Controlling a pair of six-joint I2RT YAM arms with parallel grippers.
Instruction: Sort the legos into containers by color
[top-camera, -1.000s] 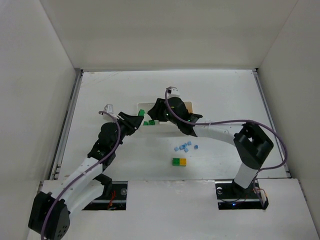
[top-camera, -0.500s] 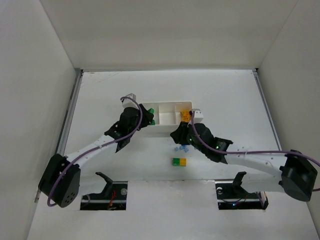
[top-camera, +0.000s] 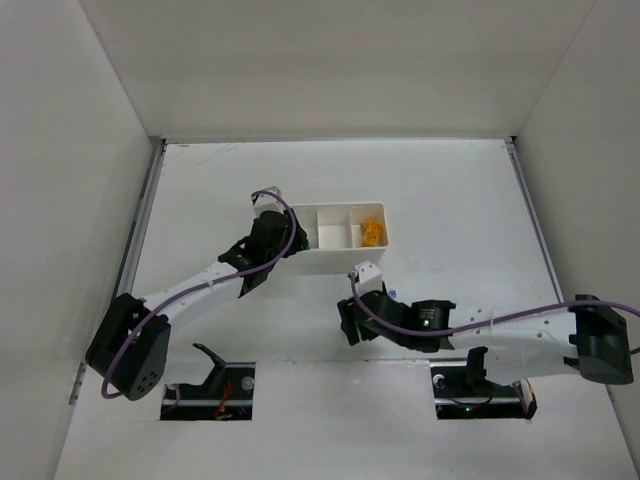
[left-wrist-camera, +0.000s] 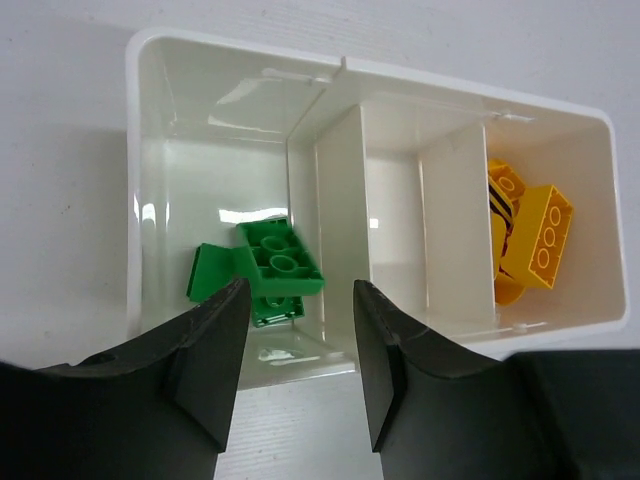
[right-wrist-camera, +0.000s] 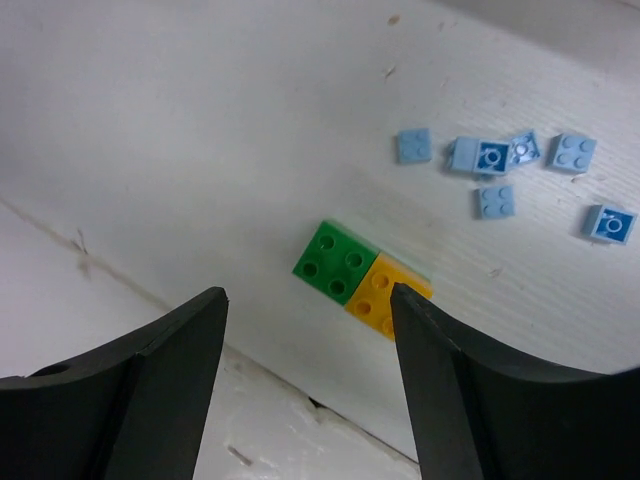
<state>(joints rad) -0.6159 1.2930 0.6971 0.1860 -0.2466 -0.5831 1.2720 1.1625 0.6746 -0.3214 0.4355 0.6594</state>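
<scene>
The white three-compartment tray (top-camera: 345, 262) (left-wrist-camera: 150, 200) stands mid-table. Its left compartment holds green legos (left-wrist-camera: 262, 268), the middle one shows nothing, and the right one holds yellow-orange legos (left-wrist-camera: 528, 236) (top-camera: 371, 233). My left gripper (left-wrist-camera: 300, 370) (top-camera: 290, 243) is open and empty, hovering at the tray's near-left side. My right gripper (right-wrist-camera: 308, 335) (top-camera: 348, 325) is open and empty above a joined green-and-yellow pair (right-wrist-camera: 360, 280) lying flat on the table. Several tiny light blue legos (right-wrist-camera: 495, 160) lie scattered just beyond the pair. In the top view the right arm hides the pair.
The table's near edge, a seam onto a white ledge (right-wrist-camera: 120, 290), runs close to the pair. White walls enclose the table on three sides. The arm bases (top-camera: 470, 385) sit at the near edge.
My right arm has swung from over the tray back towards the near edge, past the blue legos, and now sits over the green-and-yellow pair. My left gripper has stayed at the tray's left end.
</scene>
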